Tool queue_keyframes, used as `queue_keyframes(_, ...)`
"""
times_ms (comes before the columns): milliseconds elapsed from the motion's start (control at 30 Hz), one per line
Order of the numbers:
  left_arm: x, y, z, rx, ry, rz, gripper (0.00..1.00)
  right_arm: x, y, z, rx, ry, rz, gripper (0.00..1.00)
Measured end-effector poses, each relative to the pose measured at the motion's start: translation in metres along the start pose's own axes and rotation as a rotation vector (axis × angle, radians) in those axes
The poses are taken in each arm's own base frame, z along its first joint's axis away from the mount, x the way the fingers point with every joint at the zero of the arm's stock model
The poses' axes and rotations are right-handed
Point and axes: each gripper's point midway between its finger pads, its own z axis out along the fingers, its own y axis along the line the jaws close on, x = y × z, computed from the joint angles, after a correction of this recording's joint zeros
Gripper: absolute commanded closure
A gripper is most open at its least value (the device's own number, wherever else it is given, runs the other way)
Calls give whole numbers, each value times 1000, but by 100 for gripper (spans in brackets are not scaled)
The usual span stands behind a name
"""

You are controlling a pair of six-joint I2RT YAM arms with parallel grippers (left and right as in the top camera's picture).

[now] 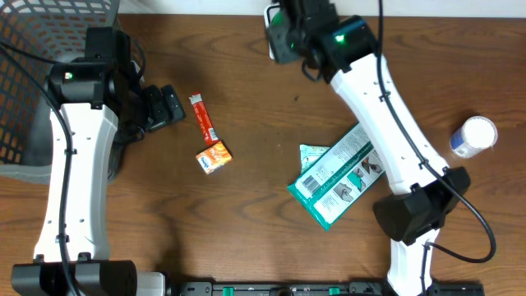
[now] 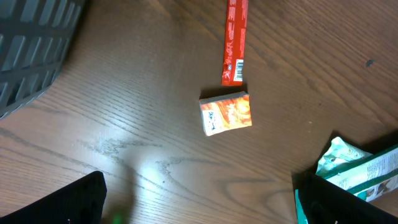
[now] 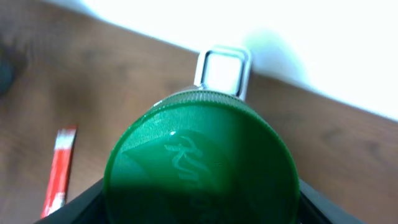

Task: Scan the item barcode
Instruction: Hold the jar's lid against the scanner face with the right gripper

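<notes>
The right hand (image 3: 202, 208) is partly closed around a green-capped container (image 3: 199, 155), holding it near the far edge of the counter (image 1: 246, 90). The left hand (image 2: 205, 210) hangs wide open and empty above the counter, close to a small orange box (image 2: 226, 113) and a red stick packet (image 2: 234, 40).

Script on the green lid (image 3: 199, 162) is unreadable.

Looks like a robotics lab set up as a mock shop checkout: two white arms (image 1: 72, 189) mounted at the edge of a wood-grain bench (image 1: 263, 90), a plastic basket (image 1: 33, 57) in the corner (shopping-style mesh), and packaged goods like a red stick packet (image 1: 203, 117) and teal pouches (image 1: 329, 185).
</notes>
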Motion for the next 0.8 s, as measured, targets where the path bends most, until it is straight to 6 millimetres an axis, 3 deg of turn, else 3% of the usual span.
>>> queue_keyframes(233,0,0,0,0,0,0,1,-60,-36,-3,53,-241,73,60)
queue_keyframes(433,0,0,0,0,0,0,1,-93,-47,-2,91,-381,3,62)
queue_keyframes(567,0,0,0,0,0,0,1,-92,-43,27,114,-390,-116,63)
queue_keyframes(733,0,0,0,0,0,0,1,-77,-38,85,142,-373,-251,63)
queue_keyframes(800,0,0,0,0,0,0,1,-73,-37,99,149,-375,-287,64)
